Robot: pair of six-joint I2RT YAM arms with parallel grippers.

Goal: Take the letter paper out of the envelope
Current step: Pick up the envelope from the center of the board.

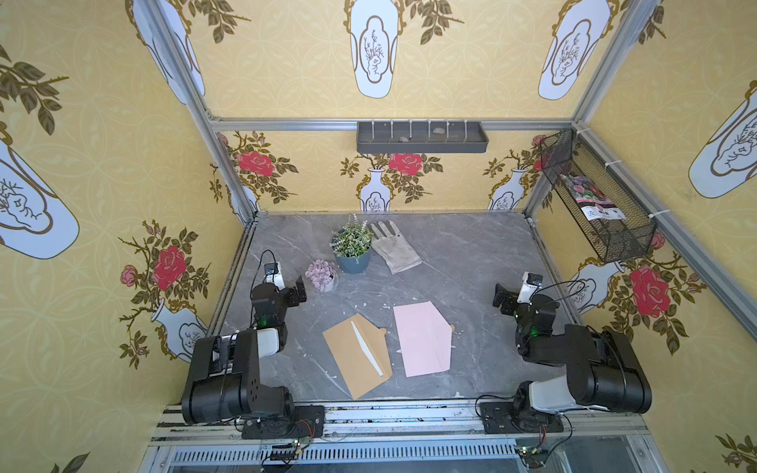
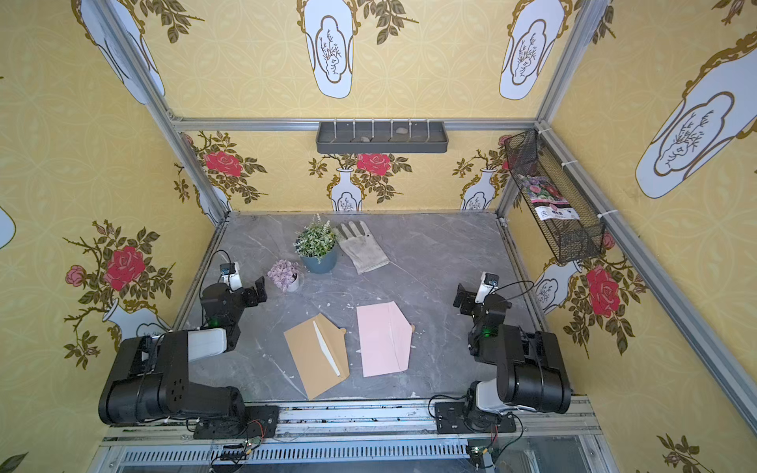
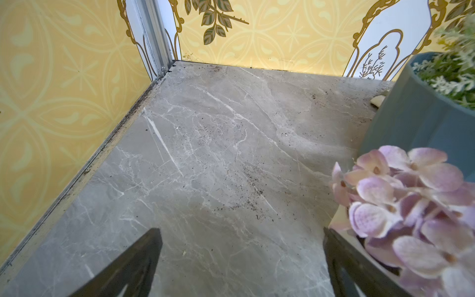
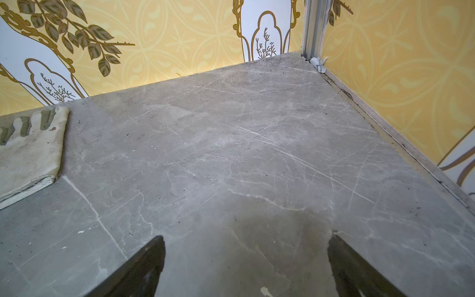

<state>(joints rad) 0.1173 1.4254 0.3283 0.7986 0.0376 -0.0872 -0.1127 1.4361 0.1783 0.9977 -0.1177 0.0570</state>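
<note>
A brown envelope point(image 1: 356, 360) point(image 2: 313, 360) lies flat at the front middle of the grey table. A narrow white strip point(image 1: 366, 348) point(image 2: 326, 348) runs along its flap; I cannot tell whether it is the letter paper. Beside it, to the right, lies a pink envelope point(image 1: 424, 340) point(image 2: 383, 340) with its flap open. My left gripper point(image 1: 301, 288) point(image 2: 260, 290) point(image 3: 241, 236) hangs open at the left, well away from both envelopes. My right gripper point(image 1: 502, 297) point(image 2: 461, 301) point(image 4: 246, 239) hangs open at the right. Bare table shows between the fingers point(image 3: 144, 257) point(image 4: 144, 262) of each.
A green plant in a blue pot point(image 1: 352, 262), a small pot of purple flowers point(image 1: 321, 274) point(image 3: 411, 205) close to the left gripper, and a pale glove point(image 1: 395, 250) point(image 4: 28, 149) sit at the back. A grey tray point(image 1: 422, 137) hangs on the back wall, a wire basket point(image 1: 594, 196) on the right wall.
</note>
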